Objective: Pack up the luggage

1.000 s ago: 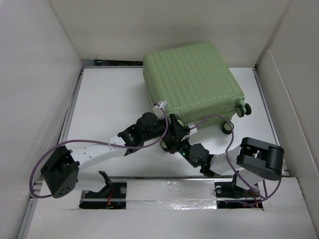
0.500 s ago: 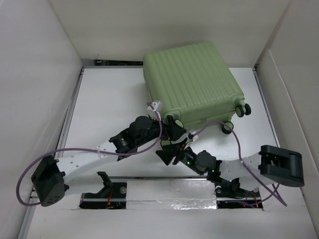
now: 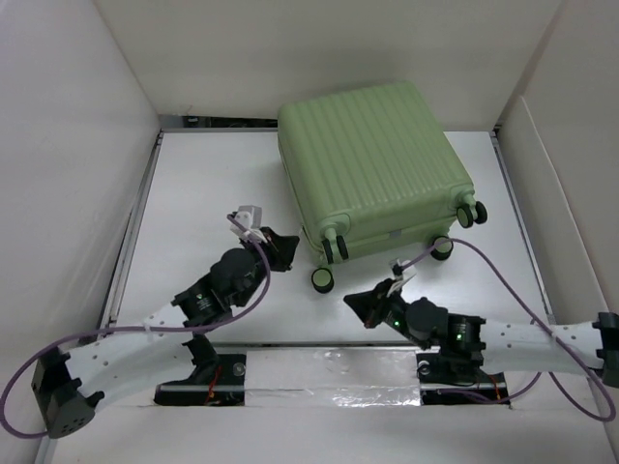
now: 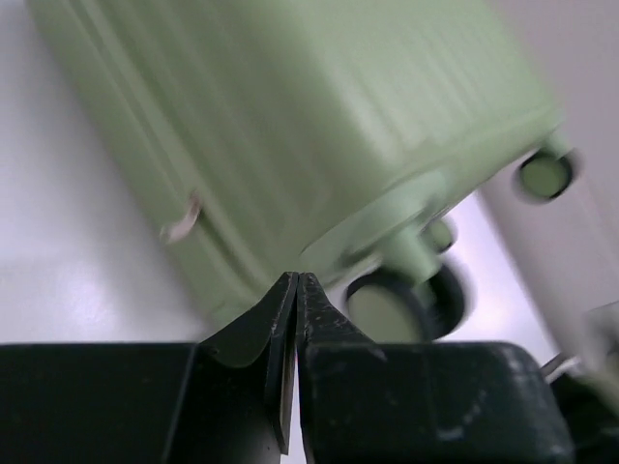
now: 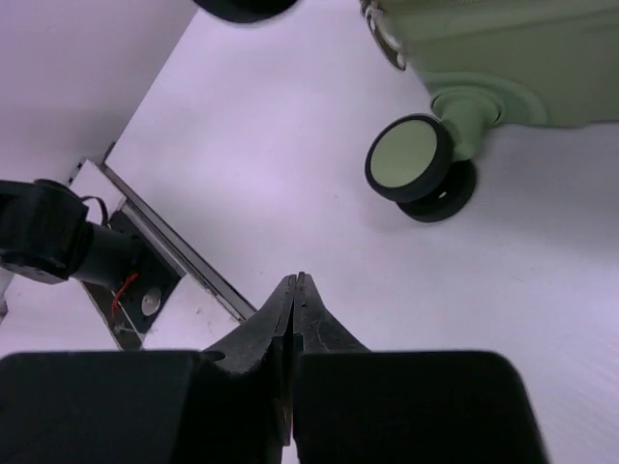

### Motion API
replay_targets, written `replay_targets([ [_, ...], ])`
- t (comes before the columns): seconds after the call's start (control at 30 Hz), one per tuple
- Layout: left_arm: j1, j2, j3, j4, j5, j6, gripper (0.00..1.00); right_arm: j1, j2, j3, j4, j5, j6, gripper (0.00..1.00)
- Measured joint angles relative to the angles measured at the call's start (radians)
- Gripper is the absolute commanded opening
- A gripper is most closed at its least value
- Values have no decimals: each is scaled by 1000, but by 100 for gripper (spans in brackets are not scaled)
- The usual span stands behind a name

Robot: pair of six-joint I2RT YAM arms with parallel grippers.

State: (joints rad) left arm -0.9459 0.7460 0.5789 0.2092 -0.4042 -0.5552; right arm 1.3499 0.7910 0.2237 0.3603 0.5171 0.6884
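Lying shut on its broad side on the white table (image 3: 208, 184), the luggage (image 3: 372, 159) shows its ribbed pale green shell facing up, with its wheeled end turned toward the arm bases. The left gripper (image 3: 285, 249) sits just off the luggage's near left corner, apart from the shell, its two black fingers pressed together with nothing between them. Its wrist camera looks along the luggage's side toward the wheels, though that view is blurred. The right gripper (image 3: 354, 301) hangs on the near side of the luggage, a little to the right of the caster wheel (image 3: 321, 280) that sticks out at the near left corner. Its jaws are likewise closed tip to tip and hold nothing. In the right wrist view that wheel has a pale green face inside a black tyre and stands on the table under the luggage's corner, with the gripper tips near it but not touching it.
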Motion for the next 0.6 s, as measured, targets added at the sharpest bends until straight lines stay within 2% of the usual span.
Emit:
replay_targets([
  [0.03, -2, 22, -31, 7, 2, -8, 0, 0, -54, 17, -56, 16, -8, 3],
  [0.07, -8, 45, -61, 13, 7, -16, 0, 0, -100, 36, -103, 36, -16, 19],
  [0.13, -37, 111, -114, 29, 13, -29, 1, 0, -178, 74, -185, 72, -31, 35],
  [0.17, -58, 150, -134, 32, 15, -32, 16, 0, -206, 93, -220, 89, -43, 49],
  [0.23, -113, 223, -150, 42, 7, -32, 31, 0, -235, 134, -272, 117, -65, 64],
  [0.27, -133, 254, -150, 63, 2, -32, 36, 0, -233, 162, -299, 130, -77, 67],
  [0.3, -152, 283, -150, 103, -7, -32, 38, 0, -224, 188, -323, 141, -92, 72],
  [0.37, -180, 345, -142, 137, -27, -32, 42, 0, -186, 246, -370, 160, -117, 76],
  [0.5, -187, 476, -96, 209, -79, -32, 42, -12, -75, 359, -410, 174, -164, 77],
  [0.6, -185, 546, -68, 244, -123, -32, 40, -58, -29, 385, -407, 138, -205, 76],
])
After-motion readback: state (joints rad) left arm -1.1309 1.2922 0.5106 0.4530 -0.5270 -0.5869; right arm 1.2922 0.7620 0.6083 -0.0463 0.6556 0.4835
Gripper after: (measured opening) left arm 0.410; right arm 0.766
